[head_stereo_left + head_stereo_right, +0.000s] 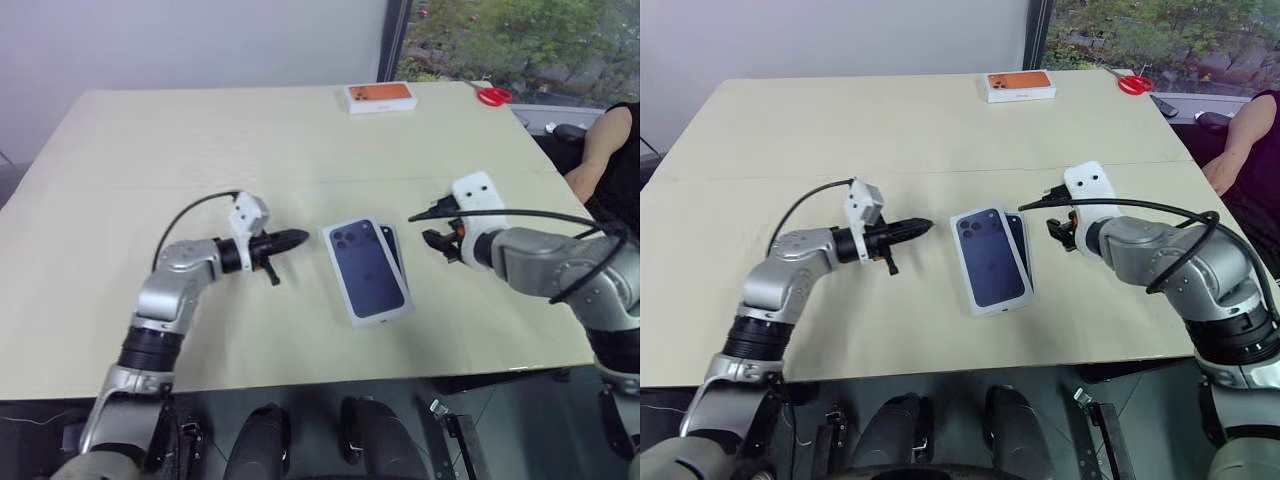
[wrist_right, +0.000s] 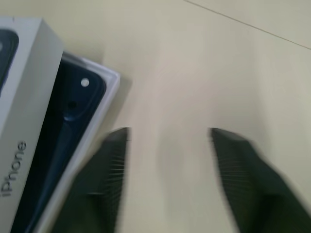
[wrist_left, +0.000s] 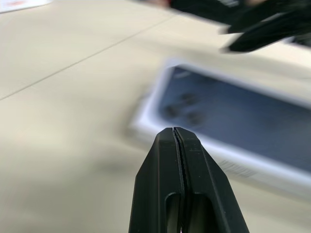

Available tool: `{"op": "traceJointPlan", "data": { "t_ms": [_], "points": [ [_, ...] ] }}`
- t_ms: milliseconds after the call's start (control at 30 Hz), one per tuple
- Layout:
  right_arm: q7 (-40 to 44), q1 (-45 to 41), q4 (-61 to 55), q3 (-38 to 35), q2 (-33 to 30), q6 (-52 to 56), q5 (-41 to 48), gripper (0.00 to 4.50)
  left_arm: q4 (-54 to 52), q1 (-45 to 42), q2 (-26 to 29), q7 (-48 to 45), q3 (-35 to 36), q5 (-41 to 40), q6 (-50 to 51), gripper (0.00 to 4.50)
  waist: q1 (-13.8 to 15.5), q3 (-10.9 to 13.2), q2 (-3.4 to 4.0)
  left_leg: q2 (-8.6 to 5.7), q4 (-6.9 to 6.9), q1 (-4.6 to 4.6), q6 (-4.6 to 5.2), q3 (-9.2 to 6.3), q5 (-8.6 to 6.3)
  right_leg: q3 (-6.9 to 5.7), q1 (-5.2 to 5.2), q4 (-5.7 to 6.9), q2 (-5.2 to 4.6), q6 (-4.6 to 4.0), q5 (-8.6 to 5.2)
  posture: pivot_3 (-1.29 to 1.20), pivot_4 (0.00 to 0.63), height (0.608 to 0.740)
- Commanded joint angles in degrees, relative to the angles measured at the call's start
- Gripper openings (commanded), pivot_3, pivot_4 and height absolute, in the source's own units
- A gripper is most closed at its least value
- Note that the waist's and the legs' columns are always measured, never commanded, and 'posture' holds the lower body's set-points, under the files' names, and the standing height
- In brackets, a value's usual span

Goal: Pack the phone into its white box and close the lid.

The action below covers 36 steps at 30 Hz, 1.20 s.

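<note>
Both grippers flank the task's things in our head views: the left gripper (image 1: 292, 240), clenched on nothing, points at the lid (image 1: 366, 270), which lies askew over the white box (image 1: 396, 250) with its long axis running away from us, while the right gripper (image 1: 436, 243) hovers just beside the box's uncovered edge, nearer that gap. From the left wrist we see shut fingers (image 3: 182, 184) aimed at the lid's near corner. From the right wrist, fingers (image 2: 104, 179) stand parted and empty beside the phone (image 2: 73, 104), lying in the box half under the lid.
</note>
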Motion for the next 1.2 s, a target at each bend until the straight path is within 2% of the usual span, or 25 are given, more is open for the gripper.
{"op": "traceJointPlan", "data": {
  "t_ms": [33,67,100,200,433,667,1200],
  "points": [
    [4.82,-0.18,-3.17,-1.02,-1.07,-0.82,-4.72,0.61,-1.39,0.04,2.78,-2.31,-1.52,0.50,1.53,0.00,0.03,0.00,0.00,0.00,0.00,0.00,0.00,0.00,0.00,0.00,0.00,-0.01,0.00,0.00,0.00,0.00,0.150,0.740],
    [6.01,-0.14,-3.49,-0.89,-0.99,-0.86,-5.83,0.16,-1.52,0.20,3.41,-2.88,-2.23,0.72,1.99,0.00,0.03,0.00,0.00,0.00,0.00,0.00,0.00,0.01,0.00,0.01,0.00,-0.01,-0.01,0.00,0.00,0.00,0.150,0.740],
    [7.33,-0.10,-4.01,-0.63,-0.89,-0.91,-6.88,0.02,-2.23,0.51,3.92,-4.06,-3.75,1.23,1.84,0.00,0.04,0.00,0.00,0.00,0.00,-0.01,0.00,0.01,0.00,0.00,0.00,-0.02,-0.01,0.00,0.00,0.00,0.150,0.740],
    [11.13,-0.10,-5.72,0.82,-0.76,-0.33,-9.59,0.02,-3.87,0.61,4.24,-5.97,-8.29,3.04,1.88,0.00,0.32,0.00,0.00,-0.03,0.00,-0.02,0.00,0.02,0.00,0.01,0.00,-0.03,-0.04,0.00,0.00,0.00,0.150,0.740],
    [15.53,1.28,-8.45,3.74,1.00,0.72,-16.24,0.02,-4.26,-2.80,-1.39,-2.59,-14.81,6.43,5.28,0.00,0.94,0.00,0.00,-0.07,0.03,-0.03,0.00,0.02,0.00,0.02,0.01,-0.04,-0.06,0.00,0.00,0.00,0.150,0.740],
    [18.84,3.09,-11.29,3.49,4.09,4.48,-17.34,0.02,-3.92,-4.17,-5.51,0.17,-16.01,7.23,5.82,0.00,1.11,-0.01,0.01,-0.01,0.03,0.03,-0.01,-0.01,0.00,0.02,0.01,0.04,0.02,-0.03,0.01,0.00,0.150,0.740],
    [23.10,3.86,-13.26,2.04,6.49,7.91,-21.84,0.02,-2.63,-4.57,-9.57,2.95,-13.76,6.45,3.63,0.00,1.26,-0.01,0.01,-0.04,0.06,0.06,-0.02,0.00,0.01,0.02,0.05,0.04,0.00,-0.04,0.02,0.00,0.150,0.740]
  ]
}}
